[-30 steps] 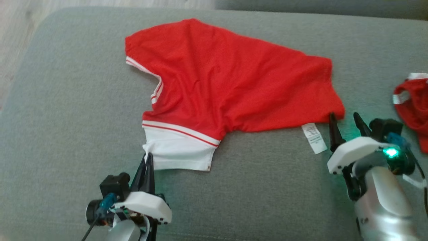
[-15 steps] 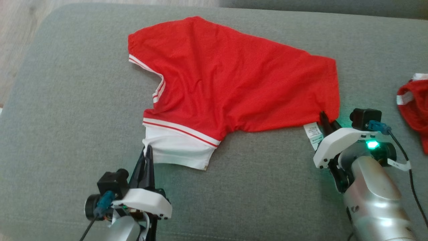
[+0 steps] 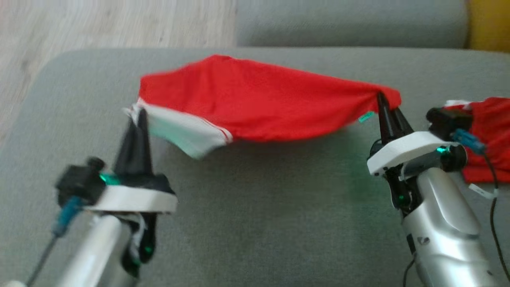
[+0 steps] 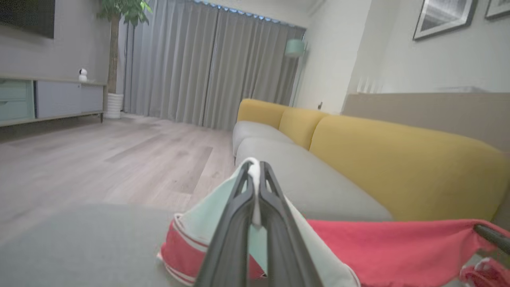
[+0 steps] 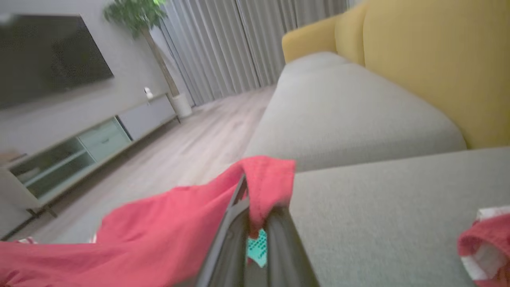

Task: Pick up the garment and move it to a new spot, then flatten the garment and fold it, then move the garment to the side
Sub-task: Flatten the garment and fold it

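Grey, coarse-woven upholstery covers the broad sofa cushion [image 3: 255, 223] with its rounded corners, and pale wooden floor [image 3: 119, 24] lies beyond it. In the left wrist view, a smooth yellow backrest [image 4: 398, 167] rises behind the seat and pleated grey curtains [image 4: 199, 67] hang at the far wall. The garment [image 3: 271, 99], a thin red knit, is slung between the two arms over the middle of the cushion, sagging in a shallow curve with soft creases running along its length. The left gripper [image 3: 139, 115] has its two dark tapered fingers pressed together on the garment's white panel [image 3: 187, 135], which is edged with narrow red-and-white stripes; white cloth pokes out between the tips. The right gripper [image 3: 382, 101] is likewise closed, pinching the opposite red corner, whose hem folds over its fingertips. A small care label [image 3: 365, 116] dangles just below that corner. A second red garment [image 3: 488, 135] lies crumpled on the cushion beside the right arm.
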### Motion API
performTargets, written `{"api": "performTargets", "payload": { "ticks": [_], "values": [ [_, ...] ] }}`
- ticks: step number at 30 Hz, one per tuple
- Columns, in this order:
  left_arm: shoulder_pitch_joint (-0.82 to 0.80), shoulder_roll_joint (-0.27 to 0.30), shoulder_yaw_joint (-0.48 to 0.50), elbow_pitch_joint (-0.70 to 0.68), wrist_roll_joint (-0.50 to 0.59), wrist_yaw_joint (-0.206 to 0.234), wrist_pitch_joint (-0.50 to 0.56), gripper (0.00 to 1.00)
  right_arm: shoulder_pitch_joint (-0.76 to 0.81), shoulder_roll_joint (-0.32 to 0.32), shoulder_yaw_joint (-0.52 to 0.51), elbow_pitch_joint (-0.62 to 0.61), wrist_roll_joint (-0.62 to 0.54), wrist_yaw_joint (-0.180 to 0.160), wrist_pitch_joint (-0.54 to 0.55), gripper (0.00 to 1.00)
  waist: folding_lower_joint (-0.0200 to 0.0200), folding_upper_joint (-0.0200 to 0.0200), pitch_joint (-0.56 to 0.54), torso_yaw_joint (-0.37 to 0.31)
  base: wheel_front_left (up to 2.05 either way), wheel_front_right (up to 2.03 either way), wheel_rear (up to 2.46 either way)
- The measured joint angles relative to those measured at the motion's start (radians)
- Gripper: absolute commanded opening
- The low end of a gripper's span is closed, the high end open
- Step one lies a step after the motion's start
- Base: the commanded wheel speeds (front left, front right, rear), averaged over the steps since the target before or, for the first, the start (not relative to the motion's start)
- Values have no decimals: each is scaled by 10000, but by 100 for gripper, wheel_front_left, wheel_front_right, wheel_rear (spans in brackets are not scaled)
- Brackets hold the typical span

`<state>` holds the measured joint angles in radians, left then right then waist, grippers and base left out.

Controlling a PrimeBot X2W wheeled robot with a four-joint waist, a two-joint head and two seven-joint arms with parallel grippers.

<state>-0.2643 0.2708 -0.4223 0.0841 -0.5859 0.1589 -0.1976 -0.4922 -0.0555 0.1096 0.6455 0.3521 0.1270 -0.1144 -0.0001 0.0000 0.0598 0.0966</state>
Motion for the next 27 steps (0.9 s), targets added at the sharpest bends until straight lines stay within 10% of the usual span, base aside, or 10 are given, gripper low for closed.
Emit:
{"api": "performTargets", "payload": {
  "ticks": [17,27],
  "values": [
    [-3104,2280,1041,-5066,614,247,2610,0,1743,10,-1425,-9288,414,0,2836,0,-1,0,-912,-980,0,0,0],
    [-4927,2232,734,-3296,502,-453,3033,0,1425,35,-1733,-9643,587,0,3841,0,2,0,286,-1042,0,0,0]
  ]
}}
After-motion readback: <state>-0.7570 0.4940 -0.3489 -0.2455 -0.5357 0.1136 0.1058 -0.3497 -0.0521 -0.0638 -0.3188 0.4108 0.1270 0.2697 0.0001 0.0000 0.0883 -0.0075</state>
